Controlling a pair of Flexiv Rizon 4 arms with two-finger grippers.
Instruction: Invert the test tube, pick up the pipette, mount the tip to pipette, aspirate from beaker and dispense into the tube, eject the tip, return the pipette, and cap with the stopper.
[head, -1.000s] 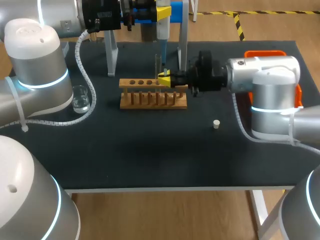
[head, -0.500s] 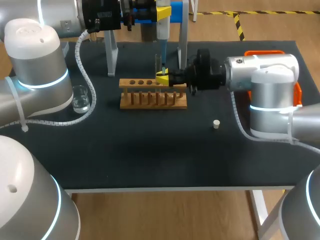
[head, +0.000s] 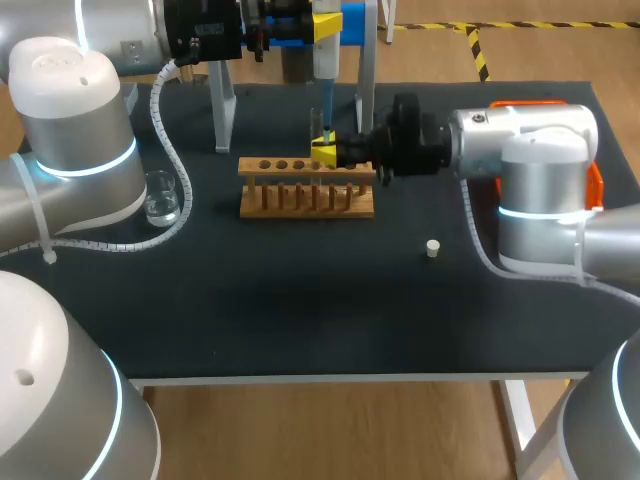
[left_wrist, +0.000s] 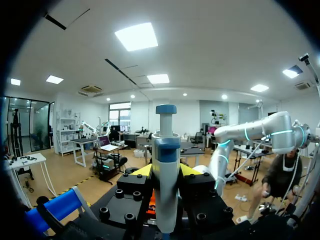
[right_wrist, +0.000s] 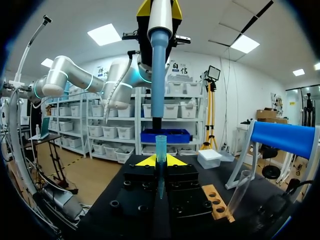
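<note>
At the frame's upper middle, by the wooden rack (head: 306, 187), the right gripper (head: 324, 153) clamps an upright pipette tip (right_wrist: 160, 150) (translucent, pale blue). Directly over it hangs the pipette (right_wrist: 159, 60), white-bodied with a blue shaft, clamped in the left gripper (left_wrist: 165, 171).

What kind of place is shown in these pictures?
Probably a laboratory bench set up for robot work: a wooden test tube rack, a glass beaker, and a pipette poised above a blue pipette tip.
</note>
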